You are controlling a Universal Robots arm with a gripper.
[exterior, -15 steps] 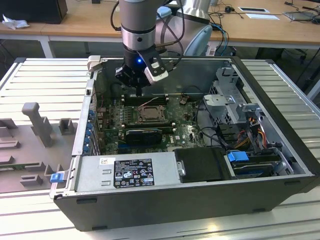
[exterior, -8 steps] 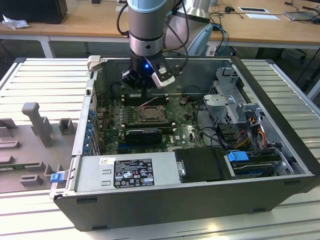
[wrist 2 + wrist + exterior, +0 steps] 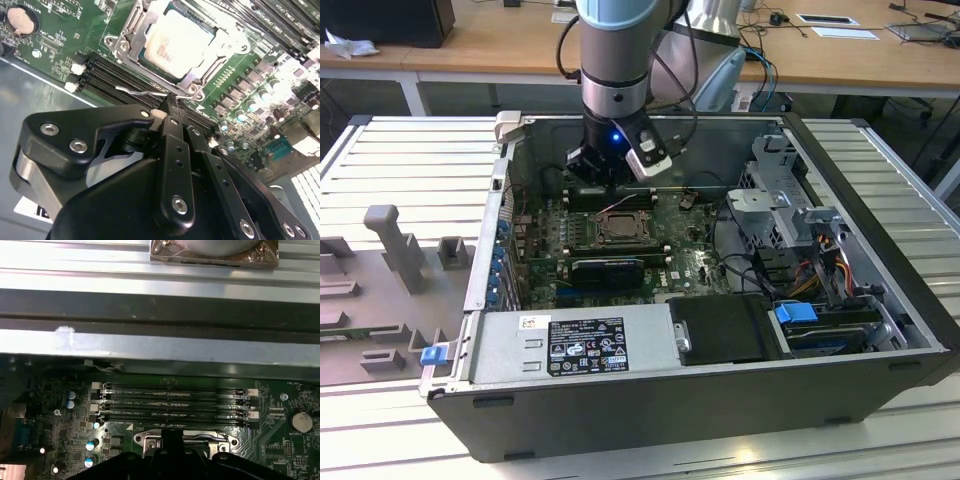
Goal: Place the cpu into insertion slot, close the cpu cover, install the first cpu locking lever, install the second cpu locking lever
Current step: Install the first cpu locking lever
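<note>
- showing the socket work well advanced: the cpu lies flat inside the insertion slot, its pale top visible through the window of the cpu cover.
- the cpu cover appears folded down over the chip and frames it on all sides, so the first two steps read as done.
- the gripper has its fingertips drawn together, with no gap visible between them. they sit partway along a thin wire locking lever that runs along the slot's edge nearest the memory slots. the lever work is judged to be in hand, not finished.
- whether the wire is nipped between the fingertips or merely touched cannot be told, since the tips cover the stretch where they meet it, though its free end sticks out clear of them.
- whether this locking lever is hooked under its catch is unclear, and the other lever cannot be made out with confidence.
- in the exterior view the gripper hangs just above the insertion slot, inside the open computer case, and leaves the slot's far edge in view.
- in the first wrist view the gripper's dark body cuts off all but one edge of the insertion slot.
</note>
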